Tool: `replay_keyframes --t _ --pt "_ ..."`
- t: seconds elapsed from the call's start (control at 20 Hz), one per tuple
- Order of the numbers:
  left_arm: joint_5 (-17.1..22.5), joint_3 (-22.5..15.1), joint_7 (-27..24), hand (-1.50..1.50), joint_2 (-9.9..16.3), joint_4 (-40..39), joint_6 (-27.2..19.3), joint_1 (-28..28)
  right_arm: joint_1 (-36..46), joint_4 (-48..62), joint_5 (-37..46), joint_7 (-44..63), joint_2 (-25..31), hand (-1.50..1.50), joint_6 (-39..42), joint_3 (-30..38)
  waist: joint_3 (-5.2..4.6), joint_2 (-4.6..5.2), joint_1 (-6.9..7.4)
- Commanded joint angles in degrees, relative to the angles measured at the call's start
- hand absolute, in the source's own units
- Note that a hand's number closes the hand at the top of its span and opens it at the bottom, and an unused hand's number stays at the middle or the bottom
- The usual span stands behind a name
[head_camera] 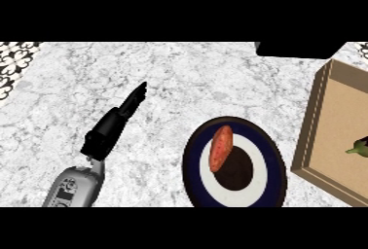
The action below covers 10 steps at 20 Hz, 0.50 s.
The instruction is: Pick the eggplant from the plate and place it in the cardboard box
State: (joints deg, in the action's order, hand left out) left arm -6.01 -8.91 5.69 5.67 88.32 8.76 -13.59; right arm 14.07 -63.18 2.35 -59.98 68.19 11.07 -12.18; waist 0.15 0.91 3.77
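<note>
A dark purple eggplant (361, 147) with a green stem lies inside the cardboard box (310, 131) at the right edge of the head view, partly cut off by the frame. Left of the box sits a round plate (191, 163) with a dark blue rim, a white ring and a black centre. An orange-red sweet potato (221, 148) lies on the plate's left part. My left hand (115, 124) is over the counter left of the plate, fingers straight and pointing away, holding nothing. My right hand does not show.
A black block (298, 48) stands at the back right, just behind the box. A patterned tile strip (14, 61) runs along the far left of the marbled counter (187, 82).
</note>
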Motion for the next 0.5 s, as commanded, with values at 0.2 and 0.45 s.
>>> replay_keyframes --t 0.2,0.45 --pt "-0.23 0.83 -1.39 0.00 1.07 -1.26 0.61 0.71 5.72 6.49 -1.64 -8.02 -6.14 -1.50 13.63 -5.97 -0.01 -0.02 -0.45" --pt "-0.41 0.57 -0.68 0.00 0.49 -1.00 0.34 -0.71 7.70 10.10 -15.47 -2.61 -9.69 -1.50 21.11 -3.22 0.10 0.30 0.17"
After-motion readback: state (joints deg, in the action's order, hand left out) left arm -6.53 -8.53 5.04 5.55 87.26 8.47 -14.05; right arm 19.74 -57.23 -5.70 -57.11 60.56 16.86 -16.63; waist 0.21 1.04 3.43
